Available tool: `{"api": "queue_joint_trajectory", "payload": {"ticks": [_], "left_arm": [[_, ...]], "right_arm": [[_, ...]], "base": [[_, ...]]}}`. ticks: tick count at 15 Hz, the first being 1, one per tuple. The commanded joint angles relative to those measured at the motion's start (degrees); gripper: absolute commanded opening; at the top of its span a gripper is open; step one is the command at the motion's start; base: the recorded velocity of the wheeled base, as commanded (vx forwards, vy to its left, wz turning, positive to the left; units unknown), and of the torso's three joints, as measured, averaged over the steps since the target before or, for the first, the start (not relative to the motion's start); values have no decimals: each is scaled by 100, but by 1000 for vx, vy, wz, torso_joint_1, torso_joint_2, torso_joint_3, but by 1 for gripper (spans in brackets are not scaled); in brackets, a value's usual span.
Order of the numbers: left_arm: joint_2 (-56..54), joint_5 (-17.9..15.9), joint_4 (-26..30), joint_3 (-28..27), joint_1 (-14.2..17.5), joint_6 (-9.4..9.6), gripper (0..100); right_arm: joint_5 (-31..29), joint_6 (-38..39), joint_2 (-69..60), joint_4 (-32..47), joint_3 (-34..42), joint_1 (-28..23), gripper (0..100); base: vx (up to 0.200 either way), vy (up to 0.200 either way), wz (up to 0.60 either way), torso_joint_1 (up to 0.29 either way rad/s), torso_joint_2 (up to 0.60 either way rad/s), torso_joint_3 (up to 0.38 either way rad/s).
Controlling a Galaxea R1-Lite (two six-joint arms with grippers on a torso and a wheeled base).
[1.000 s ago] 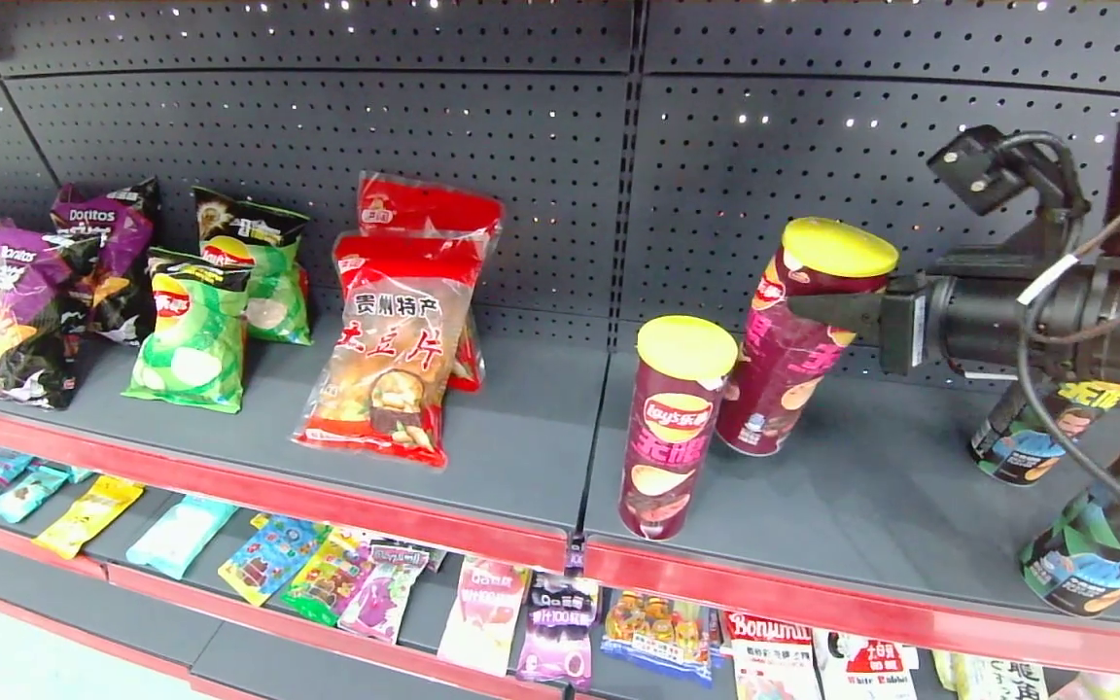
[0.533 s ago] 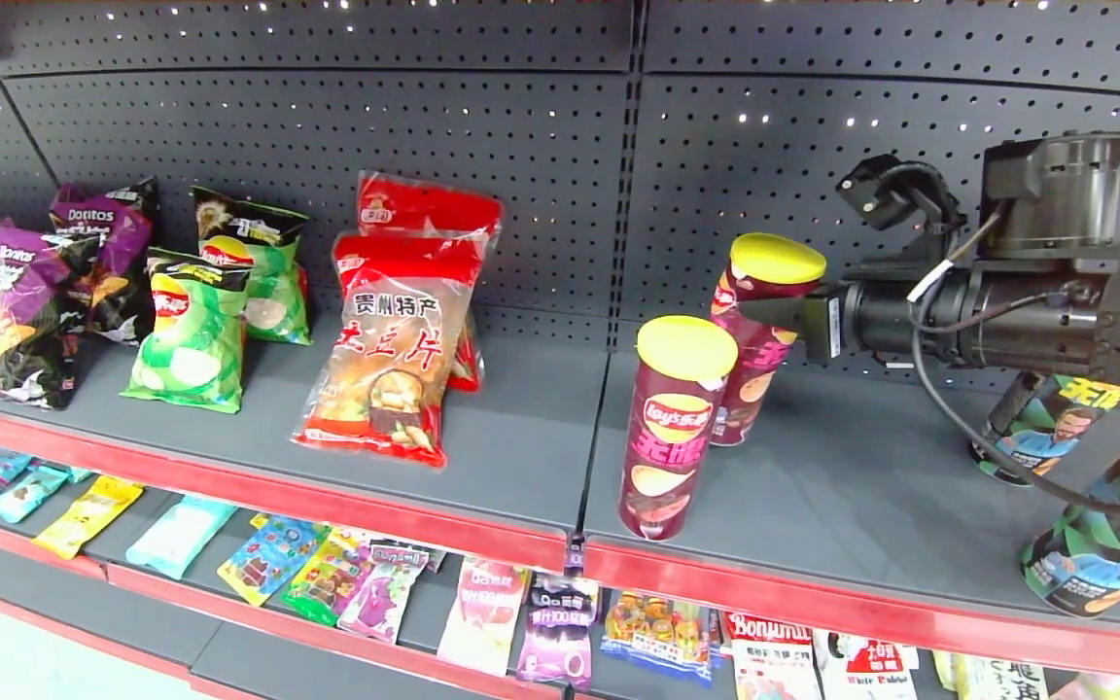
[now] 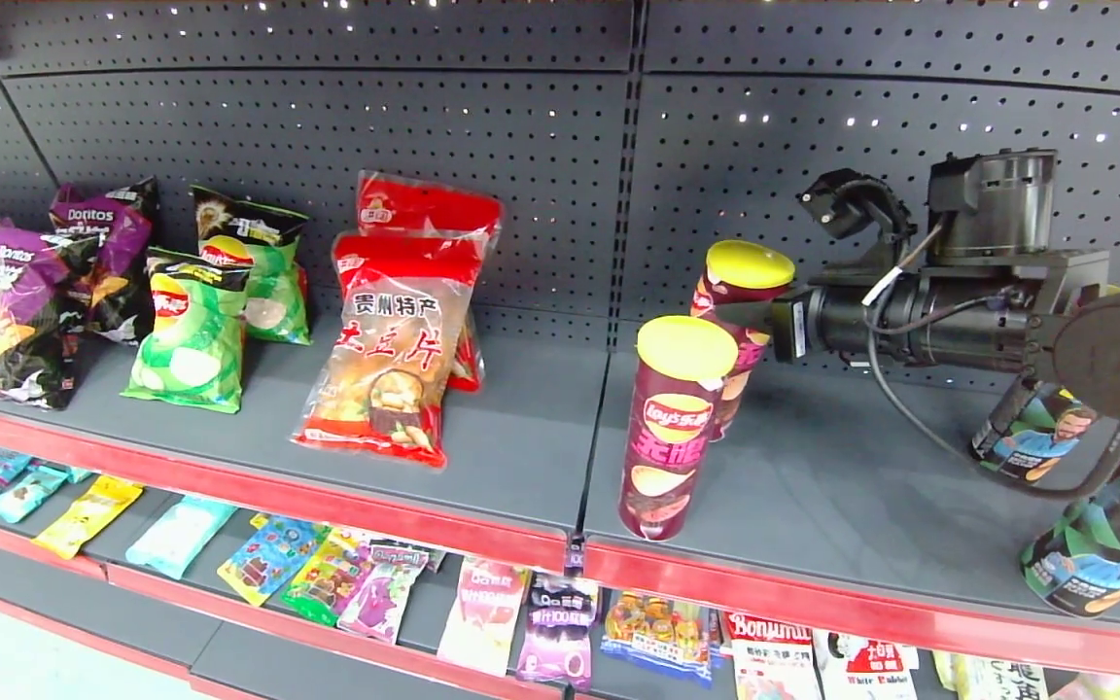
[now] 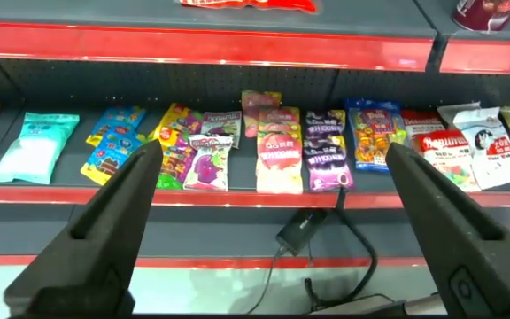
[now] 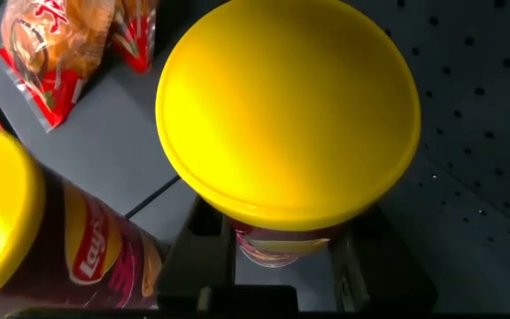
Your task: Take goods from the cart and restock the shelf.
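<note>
This is a shop's snack aisle. Dark grey perforated metal back panels (image 3: 327,146) rise behind grey metal shelf boards (image 3: 521,433) with red front strips (image 3: 229,484). Glossy green and purple crisp bags (image 3: 192,340) stand at 9 o'clock, tall maroon cardboard crisp tubes with yellow lids (image 3: 672,428) at 3 o'clock, small bright sweet packets (image 3: 327,574) in rows at 6 o'clock.

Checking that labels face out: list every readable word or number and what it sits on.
Front can: big logo and characters face out; I do not quote print.
Rear can, in the right gripper: print mostly hidden.
Red bag: big characters face out.
Green bags, purple bags: logos face out.
Lower-shelf packets: too small to read.
</note>
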Motion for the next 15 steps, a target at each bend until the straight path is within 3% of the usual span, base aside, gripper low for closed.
{"api": "queue_joint_trajectory", "payload": {"ticks": [1,15], "left_arm": [[22,5,-1,-1,-1,-1,100],[22,5,-1,-1,-1,-1,100]], "right_arm": [[14,-2,110,-15,-65,1,0],[23,-2,664,-208,-443,133,0]], "base": [[0,0,0,0,0,0],[0,0,0,0,0,0]]}}
